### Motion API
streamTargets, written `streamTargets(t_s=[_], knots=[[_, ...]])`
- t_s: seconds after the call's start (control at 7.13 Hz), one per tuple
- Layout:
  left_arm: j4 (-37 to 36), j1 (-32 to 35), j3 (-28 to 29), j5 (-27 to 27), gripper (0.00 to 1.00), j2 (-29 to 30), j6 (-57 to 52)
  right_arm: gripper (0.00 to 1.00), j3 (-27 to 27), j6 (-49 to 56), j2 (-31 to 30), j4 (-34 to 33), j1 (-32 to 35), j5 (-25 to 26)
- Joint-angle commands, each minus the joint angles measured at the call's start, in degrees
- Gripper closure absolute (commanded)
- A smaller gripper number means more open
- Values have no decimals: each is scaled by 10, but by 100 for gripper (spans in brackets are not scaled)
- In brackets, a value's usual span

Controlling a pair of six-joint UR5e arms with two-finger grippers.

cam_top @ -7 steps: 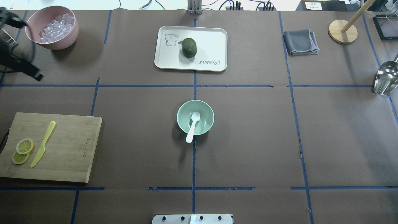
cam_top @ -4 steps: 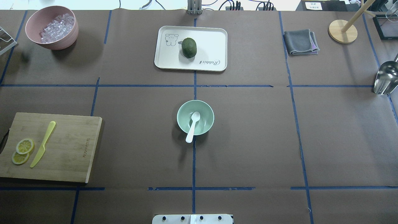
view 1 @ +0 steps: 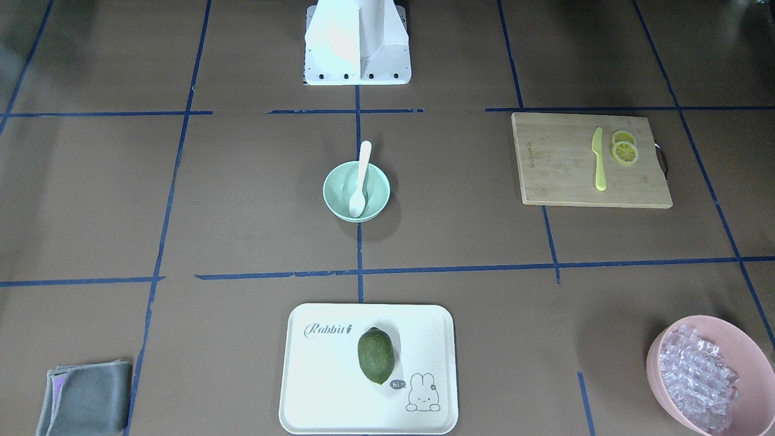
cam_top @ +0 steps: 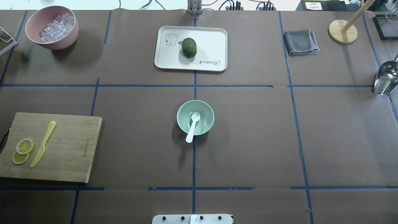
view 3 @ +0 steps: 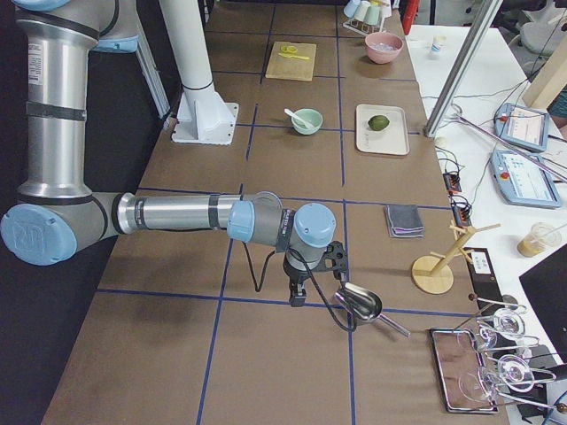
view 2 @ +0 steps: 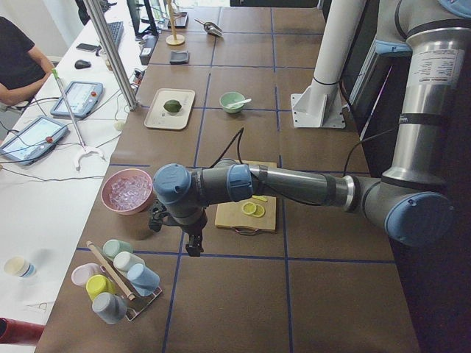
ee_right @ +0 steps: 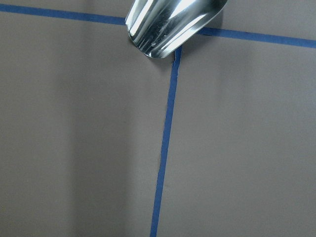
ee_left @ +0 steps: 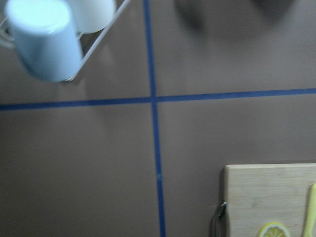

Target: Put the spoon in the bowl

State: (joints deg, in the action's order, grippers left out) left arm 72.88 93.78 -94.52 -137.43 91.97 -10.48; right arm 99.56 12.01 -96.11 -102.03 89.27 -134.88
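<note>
The white spoon (cam_top: 192, 126) lies in the mint-green bowl (cam_top: 180, 110) at the table's middle, scoop inside and handle tip over the near rim. Both also show in the front view: the spoon (view 1: 361, 181) and the bowl (view 1: 336, 181). The left gripper (view 2: 193, 248) shows only in the exterior left view, far from the bowl, near the cup rack; I cannot tell if it is open or shut. The right gripper (view 3: 297, 299) shows only in the exterior right view, beside the metal scoop; I cannot tell its state either. No fingers show in the wrist views.
A cutting board (cam_top: 71, 149) with a yellow-green knife (cam_top: 43, 144) and lemon slices (cam_top: 23, 147) lies at the left. A pink bowl of clear pieces (cam_top: 51, 28), a tray (cam_top: 211, 40) with a green fruit (cam_top: 189, 47), a grey cloth (cam_top: 300, 42), a metal scoop (cam_top: 385, 77) and a cup rack (view 2: 118, 279) stand around.
The left arm, seen a second ago at the overhead view's left edge, has left that view. The spoon and the bowl have not moved.
</note>
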Motion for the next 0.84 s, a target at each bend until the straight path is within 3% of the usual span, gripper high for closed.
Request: streamTargets(t_s=[0.0,0.28,0.42,0.7], knots=[[13,-2,-10,3,0,-28,-1,0,-15,5,10,9,-1,2],[14,-4,-39,14,0,-34,61,0,-26,1,11,27,-4,4],[39,-8,-40,62,0,-37,55,0,-26,2,13,45,-4,4],[71,-9,-43,70,0,-71,26,0,-36,-1,13,47,-10,4]])
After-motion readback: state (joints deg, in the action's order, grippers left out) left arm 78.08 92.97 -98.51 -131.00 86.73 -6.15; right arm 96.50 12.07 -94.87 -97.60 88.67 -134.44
